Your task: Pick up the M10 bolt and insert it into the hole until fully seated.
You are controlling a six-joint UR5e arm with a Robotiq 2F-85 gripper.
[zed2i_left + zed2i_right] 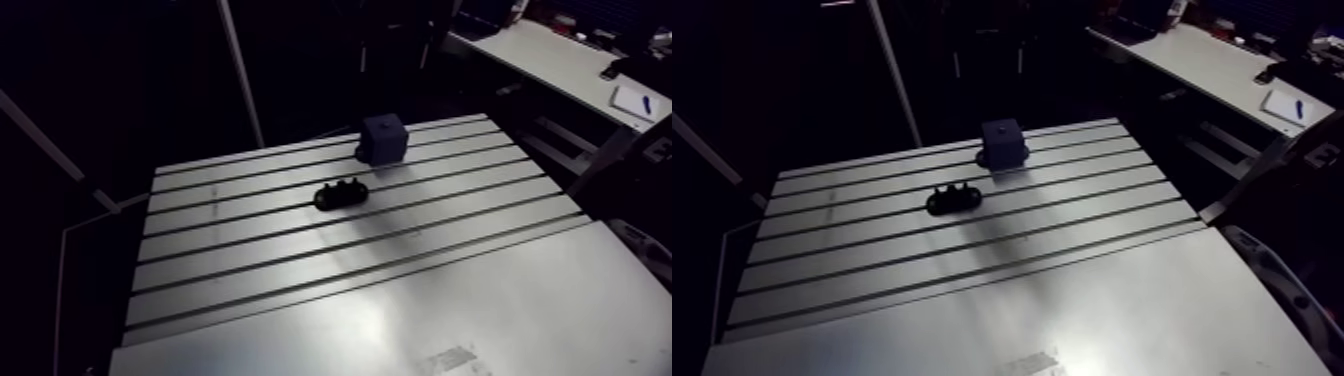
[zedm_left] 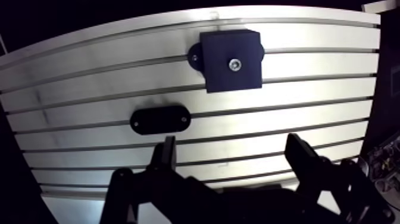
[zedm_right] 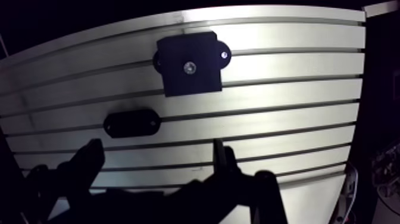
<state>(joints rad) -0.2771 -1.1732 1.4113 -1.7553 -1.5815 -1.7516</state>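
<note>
A dark blue block (image 2: 231,59) stands on the slotted table (image 2: 309,101), ahead of my gripper (image 2: 232,148). At the centre of its top face sits a small shiny round metal part (image 2: 236,64); whether it is a bolt head or a bare hole I cannot tell. A black oval holder (image 2: 159,119) lies nearer to me, ahead of one finger (image 2: 167,156). Both fingers stand wide apart above the table with nothing between them, so the gripper is open. In the arm view the block (image 1: 384,138) and the holder (image 1: 340,192) show, but the gripper does not.
The slotted part of the table gives way to a smooth plate (image 1: 470,310) on the near side, with a patch of tape (image 1: 448,360) on it. The table's right edge (image 1: 575,200) drops off well to the right of the block.
</note>
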